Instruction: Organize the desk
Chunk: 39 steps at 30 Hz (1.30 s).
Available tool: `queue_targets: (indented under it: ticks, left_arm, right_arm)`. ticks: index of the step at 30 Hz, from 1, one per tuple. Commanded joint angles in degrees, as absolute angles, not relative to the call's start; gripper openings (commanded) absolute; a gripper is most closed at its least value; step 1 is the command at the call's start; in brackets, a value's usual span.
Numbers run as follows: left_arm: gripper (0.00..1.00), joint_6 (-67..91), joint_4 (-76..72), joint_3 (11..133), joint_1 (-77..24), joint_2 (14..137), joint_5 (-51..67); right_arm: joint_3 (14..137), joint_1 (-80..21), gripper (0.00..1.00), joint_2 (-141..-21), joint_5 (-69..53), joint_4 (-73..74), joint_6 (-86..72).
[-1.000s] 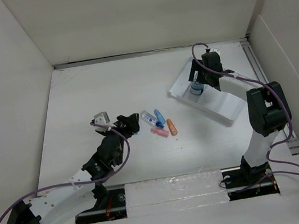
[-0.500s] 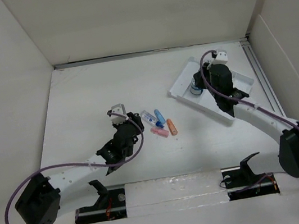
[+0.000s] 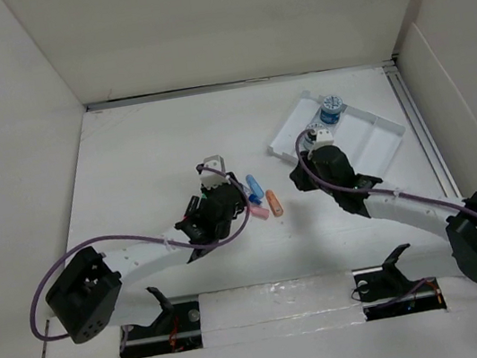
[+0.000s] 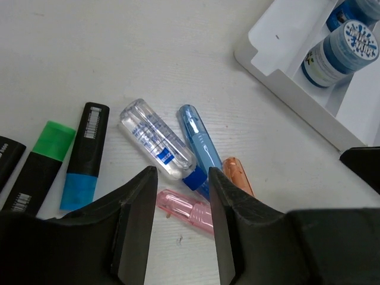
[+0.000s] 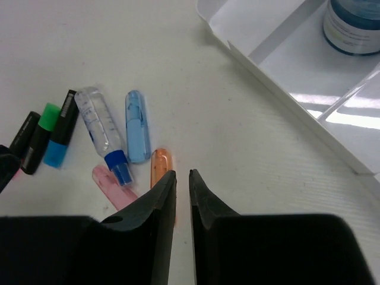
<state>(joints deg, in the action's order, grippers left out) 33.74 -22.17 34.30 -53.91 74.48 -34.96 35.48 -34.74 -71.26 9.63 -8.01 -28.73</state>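
White laminate fills the frame: the desk (image 3: 152,152), walled by tall white panels, lies under both my arms, its clutter gathered near the middle. At its far right sits a compartmented tray (image 3: 371,142), set at an angle, with a blue-lidded jar (image 3: 330,110) upright at its far end.

My left gripper (image 4: 181,178) hangs over the loose pile. Its jaws are spread partway with nothing between them, and the pink capsule (image 4: 187,212) shows through the gap. How high I sit above it I cannot tell. My right gripper (image 5: 182,176) points at the same pile from the tray side, jaws drawn almost together with only a slit left, pinching nothing. Its tips are well above the orange capsule (image 5: 159,163), toward the tray.

Left of the pile lie three black highlighters side by side, one of them green-capped (image 4: 44,155) and one blue-capped (image 4: 83,159). Then come a clear tube (image 4: 155,146) with a blue cap, a blue capsule (image 4: 199,142) touching it, and the orange and pink pieces nearest me.

I judge this to be the approach before a pick, with the small pieces bound for the tray and none yet lifted. Next, my left jaws need to drop squarely astride the pink capsule and close. My right jaws must widen before taking anything. Both grippers crowd one small cluster, so one should probably wait.
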Motion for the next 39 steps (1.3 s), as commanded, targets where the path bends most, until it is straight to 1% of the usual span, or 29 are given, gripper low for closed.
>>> queue_targets:
  ticks: [1,2,3,5,6,8,9,11,15,16,19,24,27,29,30,31,33,37,39]
  left_arm:
    - [0.36,39.0,-18.5,36.5,-54.0,76.5,-32.2]
    - [0.37,39.9,-17.5,36.8,-54.0,76.8,-31.6]
    - [0.38,40.5,-17.1,37.3,-54.6,77.9,-31.5]
    - [0.39,41.7,-16.7,37.8,-55.5,79.0,-32.3]
    - [0.39,42.2,-16.0,39.2,-56.4,80.8,-32.3]
    - [0.38,43.2,-12.7,41.4,-57.8,82.6,-33.1]
    - [0.38,43.6,-11.7,43.1,-58.4,84.4,-33.9]
    - [0.38,44.8,-10.5,44.2,-59.1,86.0,-35.7]
    - [0.39,46.7,-8.4,47.9,-59.6,91.2,-34.7]
    - [0.38,46.8,-8.1,48.2,-60.4,91.8,-35.2]
    - [0.37,47.4,-7.9,48.7,-60.4,93.5,-34.5]
    - [0.36,49.1,-4.7,48.5,-62.1,93.3,-36.9]
    - [0.36,50.5,-2.3,48.5,-62.1,92.8,-36.7]
    - [0.37,51.8,-0.5,48.3,-62.8,92.7,-37.3]
    - [0.38,52.1,-0.6,47.9,-62.8,92.9,-37.3]
    - [0.44,52.2,-1.2,47.7,-62.8,93.2,-36.7]
    - [0.47,52.5,-0.4,48.8,-62.8,95.3,-36.9]
    - [0.47,52.0,-0.9,50.5,-62.8,97.7,-38.4]
    - [0.47,50.6,-1.6,51.5,-62.8,98.5,-38.3]
  right_arm:
    - [35.3,-34.5,0.22,-66.8,11.8,-9.6,-29.3]
    - [35.2,-34.5,0.24,-65.5,11.8,-9.7,-29.3]
    - [35.1,-34.5,0.28,-65.0,11.7,-9.7,-29.0]
    - [34.7,-34.5,0.3,-63.9,11.8,-9.5,-28.5]
    - [34.5,-34.5,0.34,-63.4,11.8,-9.3,-28.5]
    - [32.9,-33.8,0.36,-62.3,11.2,-10.2,-28.8]
    - [32.3,-33.1,0.4,-61.4,10.6,-10.7,-28.7]
    - [32.5,-31.9,0.4,-60.6,7.7,-9.9,-28.4]
    - [30.9,-30.3,0.43,-57.2,6.9,-10.7,-28.4]
    - [30.9,-29.5,0.43,-56.9,5.0,-10.6,-28.2]
    - [30.8,-29.0,0.43,-55.5,4.8,-9.9,-28.3]
    - [30.8,-27.9,0.43,-55.2,2.2,-9.7,-28.1]
    - [30.3,-27.9,0.43,-55.1,3.1,-10.4,-28.1]
    - [30.8,-27.3,0.43,-55.5,1.0,-10.1,-28.1]
    - [30.9,-27.3,0.43,-55.5,0.5,-9.9,-28.0]
    - [30.9,-27.3,0.44,-55.5,0.6,-10.0,-28.0]
    - [30.6,-27.3,0.44,-55.6,1.2,-10.6,-28.1]
    - [30.8,-27.3,0.44,-56.8,-2.4,-11.6,-28.0]
    - [30.5,-28.0,0.45,-57.2,-2.2,-12.7,-28.0]
